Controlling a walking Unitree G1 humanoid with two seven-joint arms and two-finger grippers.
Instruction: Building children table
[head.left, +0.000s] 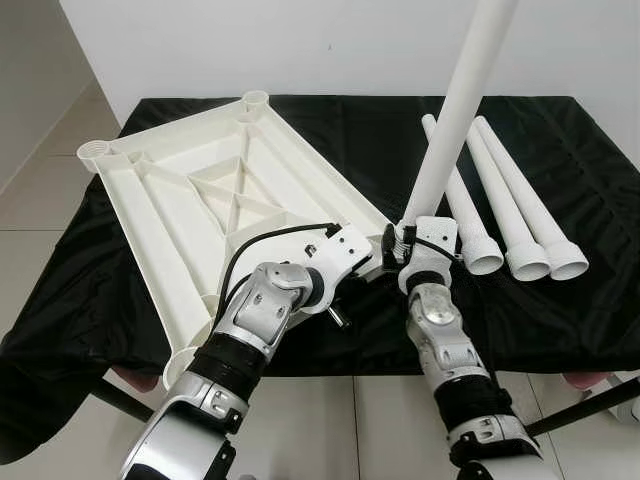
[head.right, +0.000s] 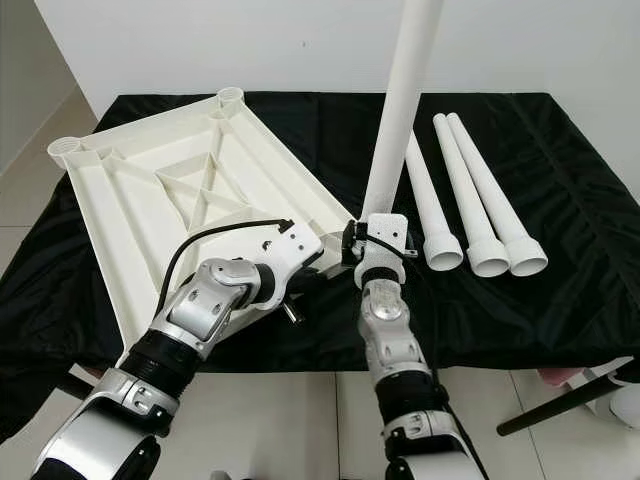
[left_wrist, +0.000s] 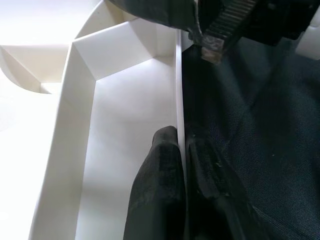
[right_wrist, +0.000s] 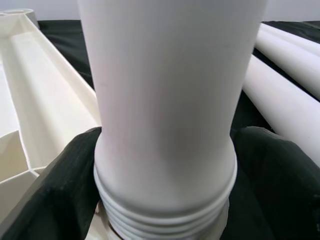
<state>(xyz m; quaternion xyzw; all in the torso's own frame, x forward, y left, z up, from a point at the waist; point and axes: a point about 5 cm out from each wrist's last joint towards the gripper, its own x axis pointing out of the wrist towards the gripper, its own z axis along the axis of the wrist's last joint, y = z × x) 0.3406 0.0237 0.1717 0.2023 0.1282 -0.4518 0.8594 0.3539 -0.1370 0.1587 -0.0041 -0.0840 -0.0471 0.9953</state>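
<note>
The white plastic tabletop (head.left: 200, 200) lies upside down on the black cloth, ribs up, with round leg sockets at its corners. My left gripper (left_wrist: 181, 165) is shut on the tabletop's thin side wall (left_wrist: 178, 90) near the front right corner. My right gripper (right_wrist: 165, 165) is shut on a white table leg (head.left: 455, 110), held upright with its threaded end (right_wrist: 165, 220) down at that corner. Three more white legs (head.left: 510, 200) lie side by side on the cloth to the right.
The black cloth (head.left: 560, 300) covers a low table whose front edge is just below my arms. A white wall stands behind it. Tiled floor shows at the left and in front. A dark rod (head.right: 560, 405) slants across the floor at lower right.
</note>
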